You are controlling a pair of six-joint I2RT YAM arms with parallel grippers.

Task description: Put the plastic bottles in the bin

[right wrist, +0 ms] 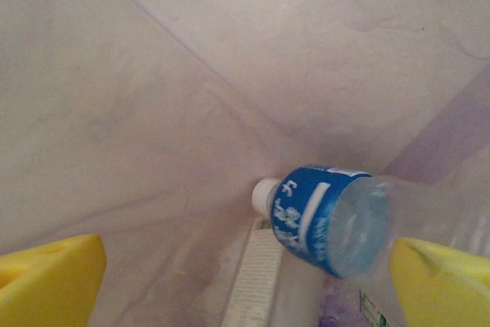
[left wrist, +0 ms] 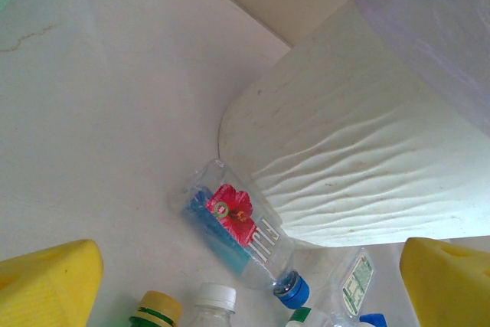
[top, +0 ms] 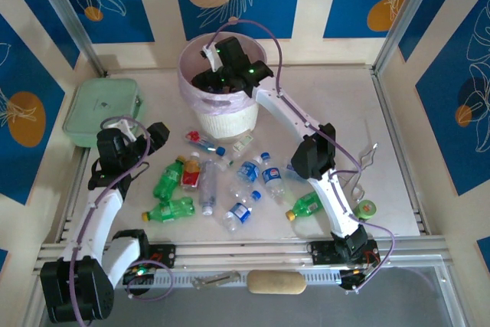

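Bottles (top: 272, 179): probably light, thin-walled, slick; may roll.
Hold: mid-body, across the label.
Left jaws: apart, empty.
Right jaws: apart inside bin (top: 222, 122).

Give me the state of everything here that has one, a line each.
bin: upright, bagged, top open.
blue-labelled bottle: inside the bin, cap on.
red-labelled bottle: lying on the table, cap on.
other bottles: most lying on the table, some already binned.
green box: lid shut.
left gripper: open, empty.
right gripper: open, down in the bin.
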